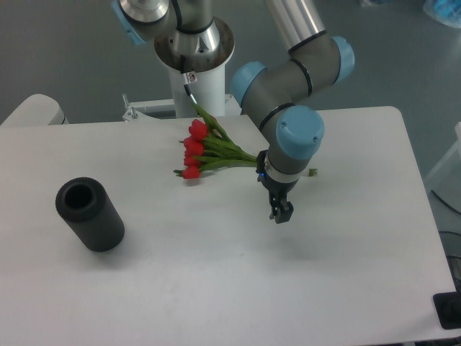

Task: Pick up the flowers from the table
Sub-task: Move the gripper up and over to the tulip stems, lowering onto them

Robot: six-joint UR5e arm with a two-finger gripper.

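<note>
White table [216, 288] with rounded corners fills frame, grey floor behind. Flowers [202, 150] lie flat near table's far edge: red buds pointing left, green stems running right, passing behind arm's wrist. Gripper [281, 213] points down over bare tabletop, just right of and nearer camera than bunch, apart from buds. Nothing between fingers; too small to tell for sure whether open or closed. Black cylinder [90, 214] stands upright at table's left, well apart from bunch.
</note>
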